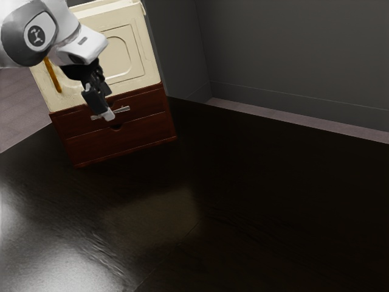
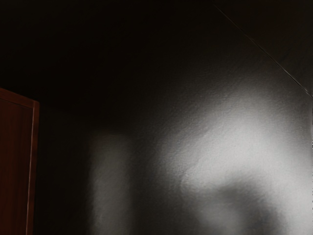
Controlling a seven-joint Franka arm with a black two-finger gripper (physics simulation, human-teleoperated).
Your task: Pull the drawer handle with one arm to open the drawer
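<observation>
gripper: black [image 1: 107, 114], upper left of frame, tip pointing down and slightly right; spread, cannot tell
arm: smooth white and grey [image 1: 79, 42], in from upper left corner, angled down-right
handle: upper left, thin metallic bar [image 1: 123, 110], partly behind gripper; long axis crosswise, rising slightly rightward
drawer: upper one, red-brown wood [image 1: 146, 103]
cabinet top section: cream, rounded-rectangle relief [image 1: 137, 68]
table: glossy black, faintly grained [image 1: 243, 201]

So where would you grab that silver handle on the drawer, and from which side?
I'd likely take the silver handle mid-bar, from the front of the upper drawer, gripping above and below: it's a thin bar running sideways across the drawer's front.
</observation>
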